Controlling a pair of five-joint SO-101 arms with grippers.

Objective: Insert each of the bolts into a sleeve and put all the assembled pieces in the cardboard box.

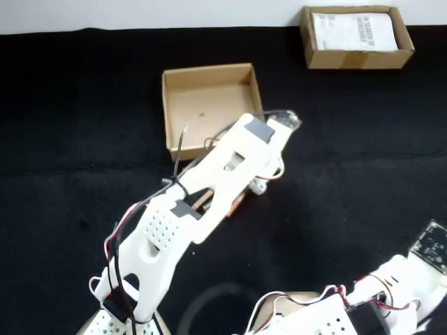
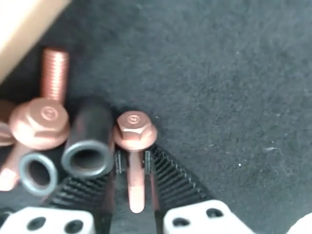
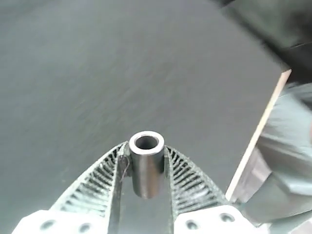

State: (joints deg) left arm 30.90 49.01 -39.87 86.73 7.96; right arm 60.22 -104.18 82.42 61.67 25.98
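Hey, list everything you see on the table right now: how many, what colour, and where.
held bolt: 1, copper, shank between the fingers of the left gripper
loose bolts: at least 2, copper, lying beside the held one
loose sleeves: 2, dark grey, among the bolts
held sleeve: 1, grey, in the right gripper
cardboard box: 1, brown, open, mid-table
second box: 1, brown, far right corner
sheet: 1, white, printed, inside the second box
cloth: 1, black, covering the table
left arm: 1, white, beside the cardboard box
right arm: 1, white, near right corner
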